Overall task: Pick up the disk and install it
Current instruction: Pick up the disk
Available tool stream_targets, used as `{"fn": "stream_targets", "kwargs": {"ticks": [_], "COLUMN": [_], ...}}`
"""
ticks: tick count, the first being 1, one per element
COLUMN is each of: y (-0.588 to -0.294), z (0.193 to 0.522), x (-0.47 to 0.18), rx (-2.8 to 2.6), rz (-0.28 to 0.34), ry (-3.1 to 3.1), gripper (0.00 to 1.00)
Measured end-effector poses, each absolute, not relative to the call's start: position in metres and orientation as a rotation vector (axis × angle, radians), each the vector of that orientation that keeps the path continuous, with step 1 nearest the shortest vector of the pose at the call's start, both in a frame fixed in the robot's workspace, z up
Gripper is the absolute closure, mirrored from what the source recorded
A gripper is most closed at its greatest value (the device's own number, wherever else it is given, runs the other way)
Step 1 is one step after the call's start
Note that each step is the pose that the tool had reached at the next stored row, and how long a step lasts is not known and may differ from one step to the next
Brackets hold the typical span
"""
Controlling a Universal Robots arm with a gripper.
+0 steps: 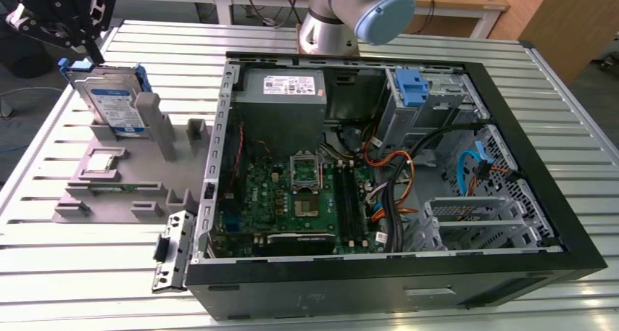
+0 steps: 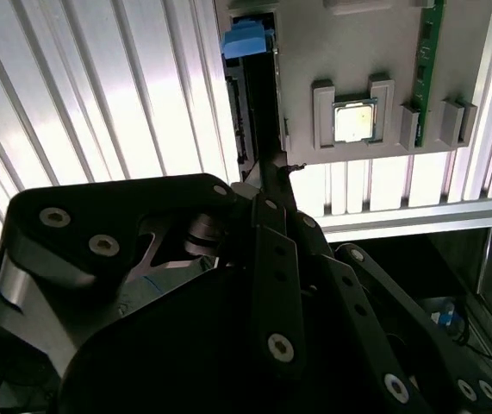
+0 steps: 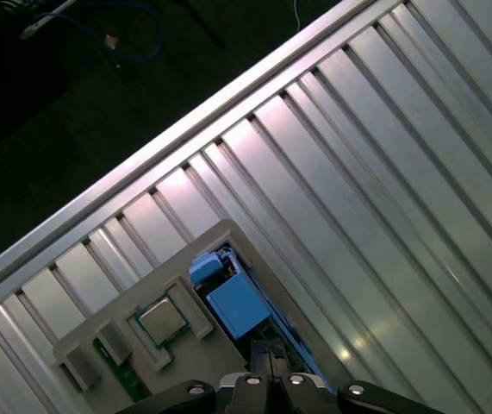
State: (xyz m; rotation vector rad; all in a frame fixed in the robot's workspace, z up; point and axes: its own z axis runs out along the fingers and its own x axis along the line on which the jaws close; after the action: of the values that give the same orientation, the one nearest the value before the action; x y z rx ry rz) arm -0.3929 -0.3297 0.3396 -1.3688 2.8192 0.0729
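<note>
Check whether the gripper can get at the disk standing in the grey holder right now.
Likely yes. The gripper is right over the disk, whose upper edge stands bare above the posts of the grey holder. In the exterior view nothing lies between gripper and disk.

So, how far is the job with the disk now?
Done: nothing yet; the disk stands upright in the grey holder, outside the open computer case. In hand: the hand hangs just above the disk's top edge; a grip is not clear. Left: lifting and installing.
</note>
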Motion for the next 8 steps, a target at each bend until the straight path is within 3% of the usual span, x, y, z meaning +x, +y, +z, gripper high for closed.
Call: {"fn": "stream_targets", "kwargs": {"ticks": [8], "y": [-0.3297], "z": [0.3396], "x": [-0.3929], "rx": [-1.378], "rz": [0.073], "ry": [2.815], "gripper": [0.9]}}
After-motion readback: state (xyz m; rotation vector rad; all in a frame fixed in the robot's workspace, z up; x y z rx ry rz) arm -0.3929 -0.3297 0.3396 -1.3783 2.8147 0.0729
